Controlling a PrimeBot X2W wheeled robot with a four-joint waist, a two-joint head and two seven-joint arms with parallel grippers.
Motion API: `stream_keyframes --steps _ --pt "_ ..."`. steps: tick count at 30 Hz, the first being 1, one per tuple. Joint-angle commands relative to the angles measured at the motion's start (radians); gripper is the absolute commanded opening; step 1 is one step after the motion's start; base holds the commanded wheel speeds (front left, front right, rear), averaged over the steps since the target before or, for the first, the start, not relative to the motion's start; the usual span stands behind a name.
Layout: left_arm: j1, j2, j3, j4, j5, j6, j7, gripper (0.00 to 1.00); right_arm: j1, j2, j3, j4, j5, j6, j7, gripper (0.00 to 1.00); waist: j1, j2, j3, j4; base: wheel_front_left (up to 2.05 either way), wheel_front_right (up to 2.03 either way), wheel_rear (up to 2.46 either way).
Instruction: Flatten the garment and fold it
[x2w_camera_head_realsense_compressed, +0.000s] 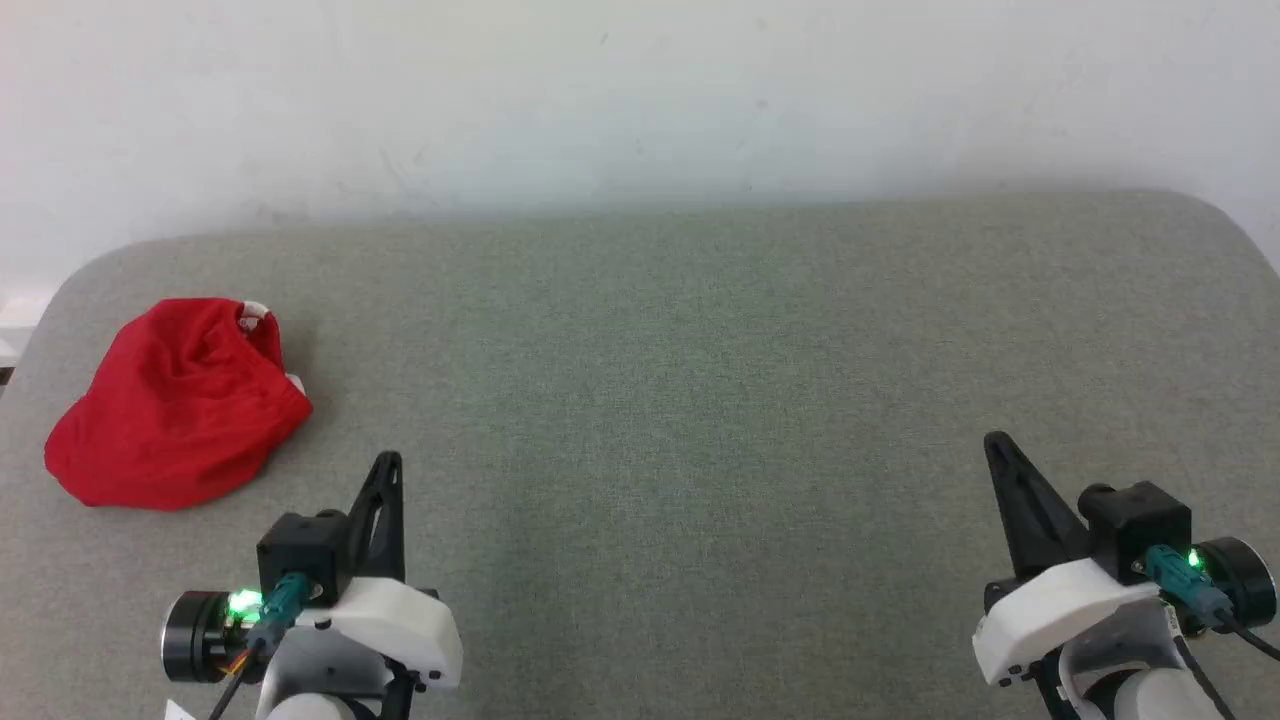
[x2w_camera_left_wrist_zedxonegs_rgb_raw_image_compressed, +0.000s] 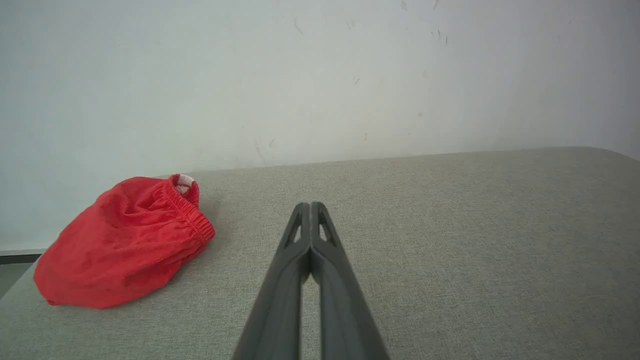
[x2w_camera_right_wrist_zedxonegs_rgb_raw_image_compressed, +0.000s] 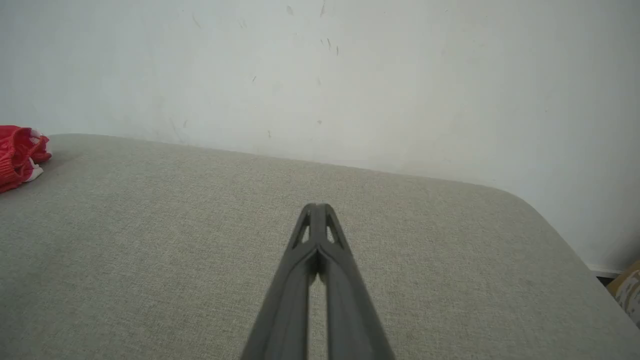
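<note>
Head view: the grey table spans the frame. The garment, a crumpled red heap, lies at middle left, near but apart from the left gripper at lower left. The right gripper sits at lower right, well apart. Both grippers are closed tight and empty.

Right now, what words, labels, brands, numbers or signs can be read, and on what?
No readable text anywhere.
garment: plain red with a bit of white at its band, no print seen.
tan object at the right wrist view's edge: pale patches, too blurred to read.
table, wall: no lettering.
</note>
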Motion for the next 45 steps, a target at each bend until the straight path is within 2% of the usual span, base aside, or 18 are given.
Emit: stream_keyframes --steps 1,38,39,45 --pt "0.006 -0.002 0.003 -0.005 0.006 -0.002 0.000 0.00 -0.001 0.003 0.000 -0.007 -0.007 -0.002 0.000 0.00 0.0000 -0.0001 0.000 0.000 0.00 0.00 0.00" --pt "0.006 -0.002 0.003 -0.005 0.006 -0.002 0.000 0.00 -0.001 0.003 0.000 -0.007 -0.007 -0.002 0.000 0.00 0.0000 -0.0001 0.000 0.000 0.00 0.00 0.00" --pt "0.000 0.000 0.000 0.000 0.000 0.000 0.000 1.00 0.000 0.000 0.000 0.000 0.000 0.000 0.000 1.00 0.0000 -0.0001 0.000 0.000 0.00 0.00 0.00" --pt "0.001 0.000 -0.006 0.005 -0.008 0.003 -0.007 1.00 0.005 0.000 -0.002 0.008 0.014 0.000 -0.007 1.00 0.0000 -0.0001 0.000 0.000 0.00 0.00 0.00"
